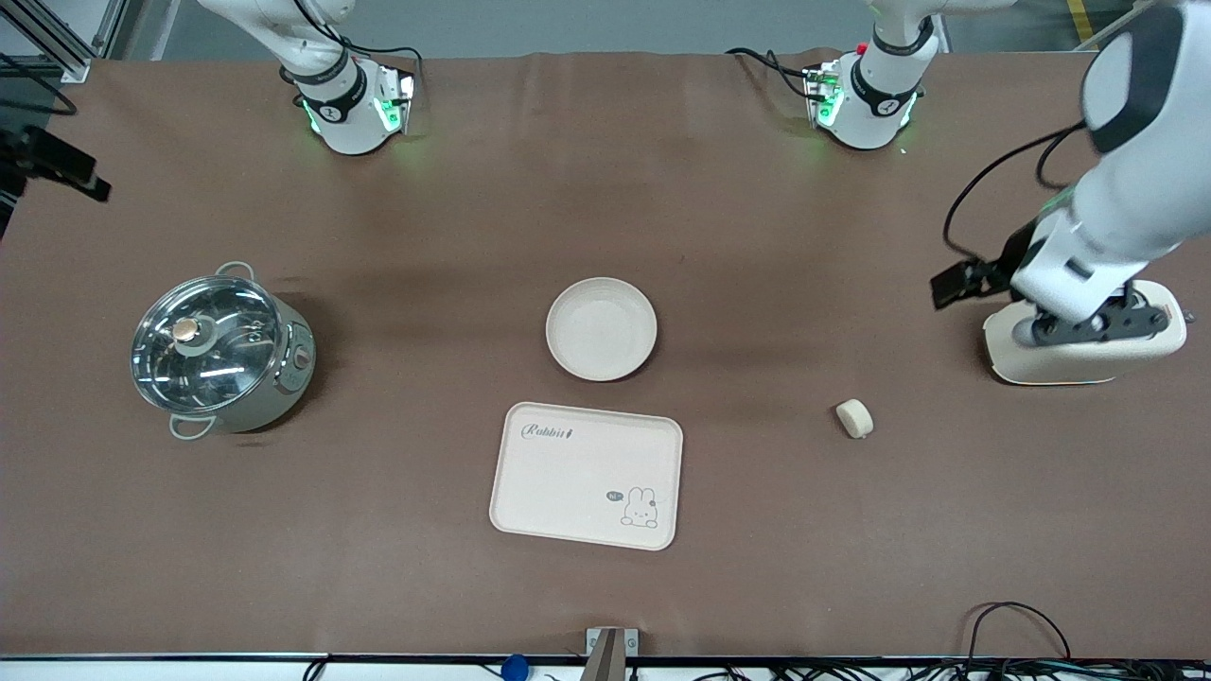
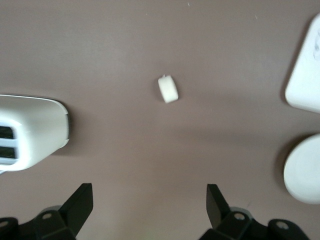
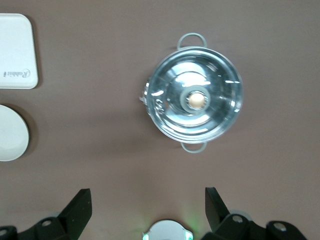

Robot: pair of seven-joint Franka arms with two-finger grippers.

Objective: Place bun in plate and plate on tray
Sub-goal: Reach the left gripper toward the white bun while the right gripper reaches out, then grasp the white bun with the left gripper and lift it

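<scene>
The bun (image 1: 854, 417) lies on the brown table toward the left arm's end, apart from everything else. It also shows in the left wrist view (image 2: 168, 89). The round plate (image 1: 601, 329) sits empty mid-table. The Rabbit tray (image 1: 587, 475) lies empty just nearer to the front camera than the plate. My left gripper (image 1: 1088, 329) hangs over a white slotted appliance, open and empty (image 2: 148, 200). My right gripper (image 3: 147, 202) is open and empty, high up near its arm's base, and shows at the left edge of the front view.
A steel pot with a glass lid (image 1: 222, 352) stands toward the right arm's end and shows in the right wrist view (image 3: 195, 100). The white slotted appliance (image 1: 1060, 364) stands at the left arm's end, beside the bun. Cables lie along the table's front edge.
</scene>
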